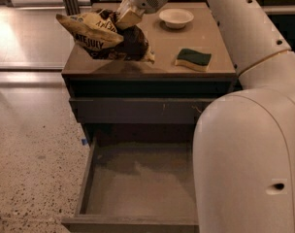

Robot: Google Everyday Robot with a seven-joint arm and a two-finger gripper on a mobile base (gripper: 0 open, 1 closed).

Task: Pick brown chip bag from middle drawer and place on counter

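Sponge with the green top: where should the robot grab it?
Probably from straight above, pinching across its narrow middle: the sponge lies flat on the counter, green side up, its sides free. The gripper is away to its left, at the top of the brown chip bag.

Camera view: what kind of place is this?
Probably a kitchenette: drawer cabinet, bowl and sponge on its counter, speckled floor. The gripper grips the brown chip bag at counter's left.

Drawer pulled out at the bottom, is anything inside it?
Empty: the wide grey-brown drawer shows only its bare flat bottom. The end effector is up at the cream-and-brown foil chip bag over the tan counter.
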